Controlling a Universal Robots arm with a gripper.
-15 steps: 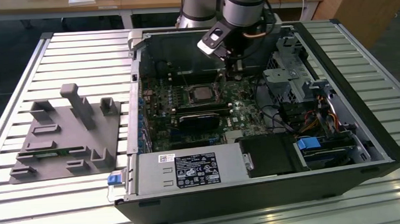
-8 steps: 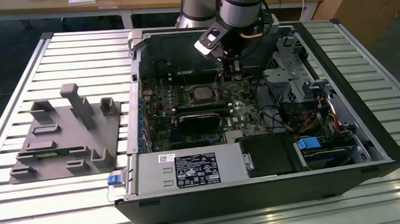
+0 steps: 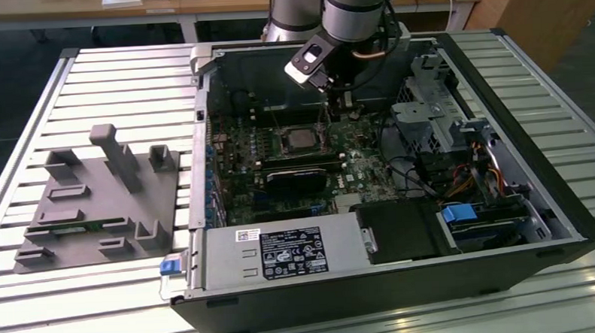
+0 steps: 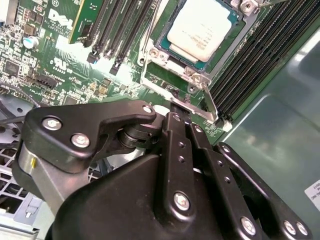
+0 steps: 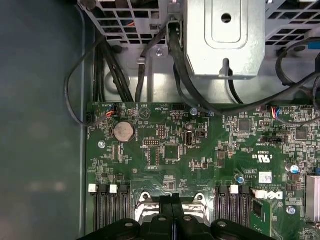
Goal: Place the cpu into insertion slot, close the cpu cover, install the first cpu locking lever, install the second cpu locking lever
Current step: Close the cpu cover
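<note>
Two fingers (image 4: 175,135) of your gripper (image 4: 182,112) press together, nothing seen between them, near the cpu cover (image 4: 170,62) standing open beside the cpu (image 4: 202,30).

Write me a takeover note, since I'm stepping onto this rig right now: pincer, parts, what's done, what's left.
The pincer is shut, low over the board beside the insertion slot; whether it presses on anything, I cannot tell.
The cpu sits in the slot, and the cpu cover stands open beside it.
Done: cpu placed.
Left: close the cover, then both levers. The raised cpu cover is at the fingertips.
</note>
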